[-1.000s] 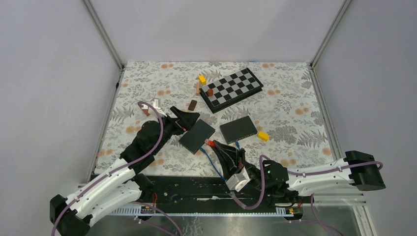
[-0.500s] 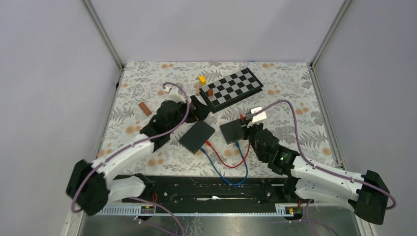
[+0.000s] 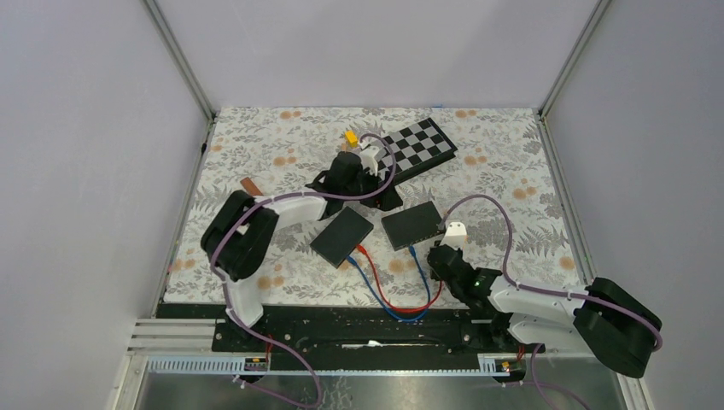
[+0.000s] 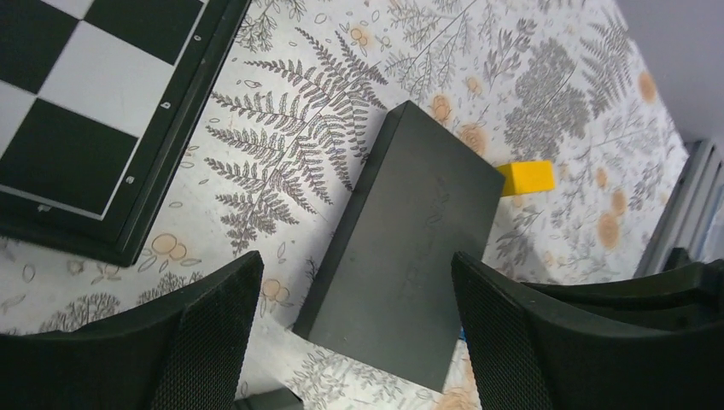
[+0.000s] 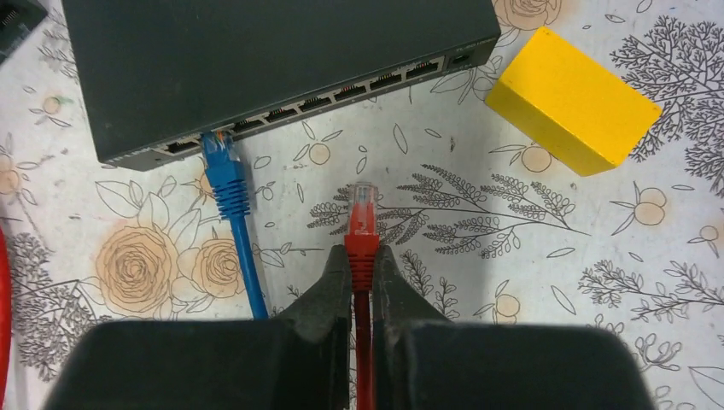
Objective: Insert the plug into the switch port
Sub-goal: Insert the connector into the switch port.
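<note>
In the right wrist view my right gripper (image 5: 361, 266) is shut on the red cable just behind its plug (image 5: 363, 205). The plug points at the black switch (image 5: 256, 60) and stops a short way from its row of ports (image 5: 359, 90), touching none. A blue plug (image 5: 220, 152) sits in a port near the left end. From above, the right gripper (image 3: 437, 254) is at the switch's (image 3: 414, 224) near edge. My left gripper (image 3: 384, 198) hovers open at its far side. In the left wrist view the left gripper (image 4: 357, 278) straddles the switch (image 4: 410, 248) without touching.
A second black switch (image 3: 341, 235) lies to the left, with red (image 3: 401, 303) and blue (image 3: 376, 290) cables looping toward the near edge. A yellow block (image 5: 570, 98) sits right of the ports. A chessboard (image 3: 418, 147), a small yellow piece (image 3: 351, 137) and a brown block (image 3: 250, 188) lie farther back.
The left arm swung from the left side across to the switch by the chessboard, its jaws narrowing slightly. The right arm carried the red plug down and to the right to the switch's ports.
</note>
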Motion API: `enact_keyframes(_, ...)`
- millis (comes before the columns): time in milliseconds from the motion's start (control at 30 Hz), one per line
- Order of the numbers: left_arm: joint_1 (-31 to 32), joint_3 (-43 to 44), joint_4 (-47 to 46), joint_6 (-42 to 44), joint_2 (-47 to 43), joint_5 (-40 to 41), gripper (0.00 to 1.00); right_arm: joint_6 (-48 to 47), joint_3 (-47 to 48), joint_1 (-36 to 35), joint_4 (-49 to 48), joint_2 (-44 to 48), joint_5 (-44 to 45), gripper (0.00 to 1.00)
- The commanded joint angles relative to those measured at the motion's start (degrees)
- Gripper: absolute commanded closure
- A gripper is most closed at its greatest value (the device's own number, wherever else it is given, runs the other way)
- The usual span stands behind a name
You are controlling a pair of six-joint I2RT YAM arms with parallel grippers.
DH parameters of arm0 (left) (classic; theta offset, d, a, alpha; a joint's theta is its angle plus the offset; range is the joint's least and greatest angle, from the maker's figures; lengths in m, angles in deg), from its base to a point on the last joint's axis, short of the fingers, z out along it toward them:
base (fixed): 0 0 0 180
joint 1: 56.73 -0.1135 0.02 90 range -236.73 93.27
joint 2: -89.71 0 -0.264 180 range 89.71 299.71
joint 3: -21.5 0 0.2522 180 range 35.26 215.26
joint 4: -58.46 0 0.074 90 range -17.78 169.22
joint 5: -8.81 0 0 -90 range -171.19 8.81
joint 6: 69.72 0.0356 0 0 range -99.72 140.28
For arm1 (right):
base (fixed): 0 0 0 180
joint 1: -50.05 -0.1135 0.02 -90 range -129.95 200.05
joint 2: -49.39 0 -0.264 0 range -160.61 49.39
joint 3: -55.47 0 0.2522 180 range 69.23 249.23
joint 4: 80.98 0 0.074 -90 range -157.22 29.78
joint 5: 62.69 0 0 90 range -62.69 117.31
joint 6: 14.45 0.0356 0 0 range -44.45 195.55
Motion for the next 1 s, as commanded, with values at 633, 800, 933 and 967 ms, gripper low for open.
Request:
enact_keyframes(633, 0.1, 10.1, -4.7, 5.1, 15.2, -16.2, 0.24, -9.9, -12.8, -4.1, -36.6, -4.5, 2.3, 1.0)
enact_keyframes(800, 0.1, 8.1, -7.7, 3.4, 15.6, -18.1, 0.24, -13.1, -11.0, -6.9, -37.9, -7.8, 7.1, 1.0)
enact_keyframes(933, 0.1, 8.0, -8.4, 3.1, 16.2, -19.0, 0.24, -12.7, -12.9, -6.9, -40.8, -6.8, 9.2, 1.0)
enact_keyframes(967, 0.1, 8.1, -8.6, 3.0, 16.5, -19.1, 0.24, -12.8, -13.3, -6.9, -42.1, -6.8, 9.6, 1.0)
